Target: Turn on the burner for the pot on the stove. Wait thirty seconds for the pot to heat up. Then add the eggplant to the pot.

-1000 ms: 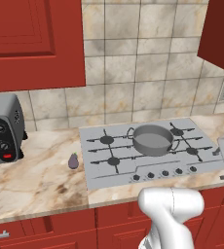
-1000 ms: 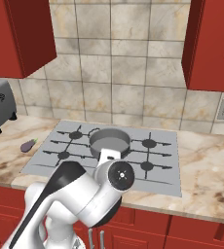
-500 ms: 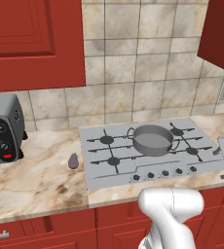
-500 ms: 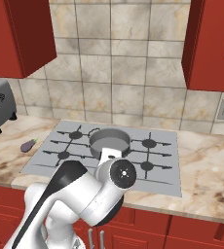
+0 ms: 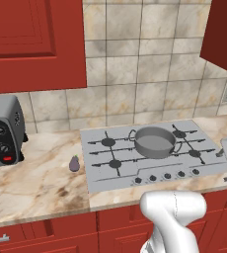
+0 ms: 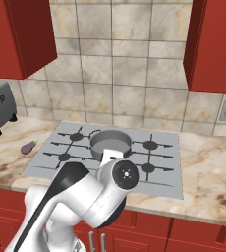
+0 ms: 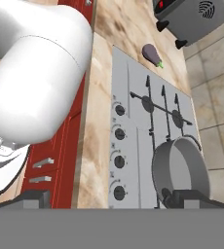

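Marble-patterned worktop [image 5: 41, 183] carries everything, and across the last second almost nothing on it has moved: the stove, pot and eggplant sit where they did, and both base views are framed as before. Only the arm's wrist has crept a little, so the robot seems barely under way, and no step of the task looks done yet.

Set into the worktop towards its right end is the light-grey stove [image 5: 150, 155], its row of dark knobs [image 7: 119, 146] along the front edge. On the grate just right of the stove's middle stands the grey pot [image 5: 155, 142], empty as far as can be seen. A grey toaster oven [image 5: 2, 131] sits at the worktop's left end by the wall.

Well above the stove's front edge hangs the hand [image 7: 104, 197], fingers spread wide and holding nothing; the knobs lie below it, so turning one is probably the next move.

Just off the stove's left edge lies the small purple eggplant [image 5: 74, 163], well apart from the pot.
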Controlling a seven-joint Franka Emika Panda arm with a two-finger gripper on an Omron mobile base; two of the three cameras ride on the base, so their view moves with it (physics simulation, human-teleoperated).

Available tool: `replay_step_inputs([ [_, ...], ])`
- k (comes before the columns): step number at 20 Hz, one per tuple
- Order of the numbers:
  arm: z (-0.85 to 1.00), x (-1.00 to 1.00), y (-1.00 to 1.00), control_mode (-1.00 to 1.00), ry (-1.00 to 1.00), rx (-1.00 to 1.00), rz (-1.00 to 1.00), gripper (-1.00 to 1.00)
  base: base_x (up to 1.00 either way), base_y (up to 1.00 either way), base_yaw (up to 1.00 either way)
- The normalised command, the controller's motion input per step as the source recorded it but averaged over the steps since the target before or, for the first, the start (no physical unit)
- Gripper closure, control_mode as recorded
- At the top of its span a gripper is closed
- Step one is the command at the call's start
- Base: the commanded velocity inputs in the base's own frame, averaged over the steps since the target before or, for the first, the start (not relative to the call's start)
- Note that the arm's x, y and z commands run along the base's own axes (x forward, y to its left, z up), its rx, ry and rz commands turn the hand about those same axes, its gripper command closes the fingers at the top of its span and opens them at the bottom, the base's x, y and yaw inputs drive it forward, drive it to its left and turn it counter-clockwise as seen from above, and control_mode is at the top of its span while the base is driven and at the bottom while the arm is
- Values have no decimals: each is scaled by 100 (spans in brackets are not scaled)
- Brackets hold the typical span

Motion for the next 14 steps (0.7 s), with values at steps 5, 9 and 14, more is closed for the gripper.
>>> replay_step_inputs([
  [5, 0, 0, 0, -100, 0, 0, 0, -100, 0, 0, 0],
  [9, 0, 0, 0, -100, 0, 0, 0, -100, 0, 0, 0],
  [14, 0, 0, 0, -100, 0, 0, 0, -100, 0, 0, 0],
])
